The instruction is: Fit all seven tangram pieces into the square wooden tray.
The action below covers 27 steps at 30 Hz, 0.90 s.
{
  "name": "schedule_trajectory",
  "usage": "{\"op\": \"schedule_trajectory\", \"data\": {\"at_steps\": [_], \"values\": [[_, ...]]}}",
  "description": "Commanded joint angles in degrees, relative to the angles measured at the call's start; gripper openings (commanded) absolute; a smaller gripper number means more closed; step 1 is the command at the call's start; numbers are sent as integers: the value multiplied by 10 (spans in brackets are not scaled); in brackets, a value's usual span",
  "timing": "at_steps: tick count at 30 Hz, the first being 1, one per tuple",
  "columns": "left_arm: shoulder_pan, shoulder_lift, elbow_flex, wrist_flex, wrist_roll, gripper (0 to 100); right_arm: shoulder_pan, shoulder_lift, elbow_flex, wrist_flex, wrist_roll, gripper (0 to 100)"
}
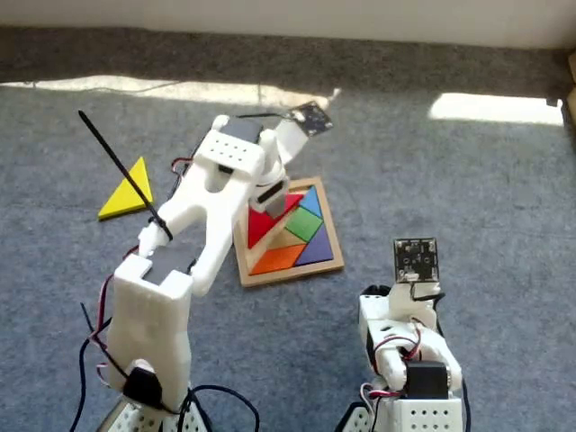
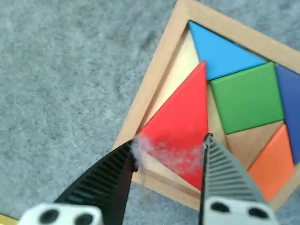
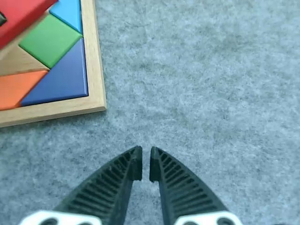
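Left gripper (image 2: 171,150) is opening around the red triangle (image 2: 183,112) at its wide end, lying over the bare gap of the wooden tray (image 2: 157,75), seemingly for seating. Closed at the tray's four o'clock, the right gripper (image 3: 142,164) is parked clear; the yellow triangle (image 1: 129,191) is seen at nine o'clock, outside.

Grey carpet (image 1: 468,207) all over, sunlit patches (image 1: 493,108) along its far side — pale wall (image 1: 270,13) beyond

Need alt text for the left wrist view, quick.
The left pincer is open around the red triangle at its wide end over a corner of the wooden tray. A light blue triangle, green square, dark blue piece and orange piece lie in the tray.
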Motion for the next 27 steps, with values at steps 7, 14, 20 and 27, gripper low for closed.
{"op": "schedule_trajectory", "data": {"at_steps": [7,14,20,27], "values": [[-7,28,-105,78,-7,223,7,-3,73,5,0,46],[0,30,-102,98,42,224,7,-3,73,5,0,46],[0,34,-85,92,73,224,7,-3,73,5,0,46],[-5,33,10,-4,74,224,7,-3,73,5,0,46]]}}
